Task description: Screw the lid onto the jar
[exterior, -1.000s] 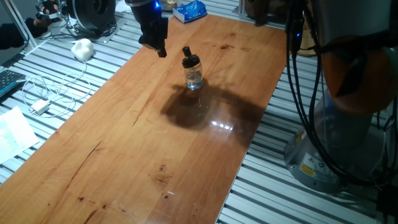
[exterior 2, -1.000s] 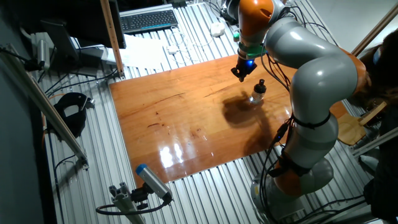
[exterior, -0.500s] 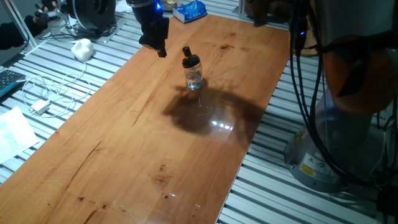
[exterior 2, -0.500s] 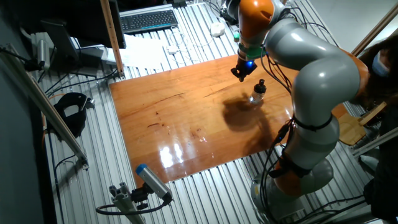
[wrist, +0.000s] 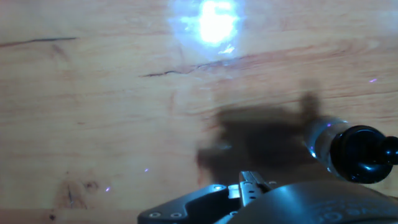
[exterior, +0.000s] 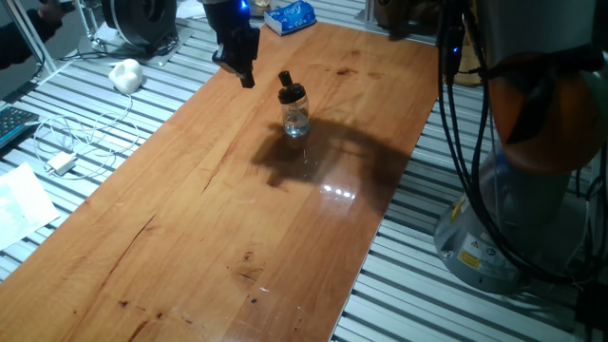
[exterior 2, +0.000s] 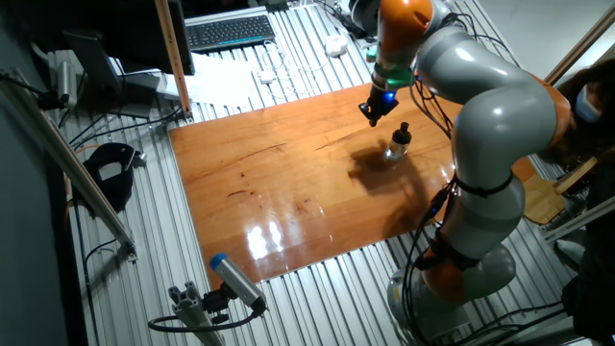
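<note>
The clear glass jar (exterior: 296, 120) stands upright on the wooden table (exterior: 190, 237) with the black knobbed lid (exterior: 289, 88) sitting on its top. Both also show in the other fixed view, jar (exterior 2: 397, 150) and lid (exterior 2: 403, 132), and at the right edge of the hand view, jar (wrist: 318, 140) and lid (wrist: 360, 154). My gripper (exterior: 246, 78) hangs above the table to the left of the jar, apart from it and holding nothing. Its dark fingers look closed together. It also shows in the other fixed view (exterior 2: 373, 117) and in the hand view (wrist: 250, 184).
A blue-and-white box (exterior: 290, 16) lies at the table's far end. A white ball (exterior: 125, 74) and a white cable (exterior: 76, 142) lie on the slatted surface to the left. The arm's base and cables (exterior: 518, 190) stand at the right.
The gripper has stayed in the same place, but its shadow on the table has changed shape. The jar and lid have not moved.
</note>
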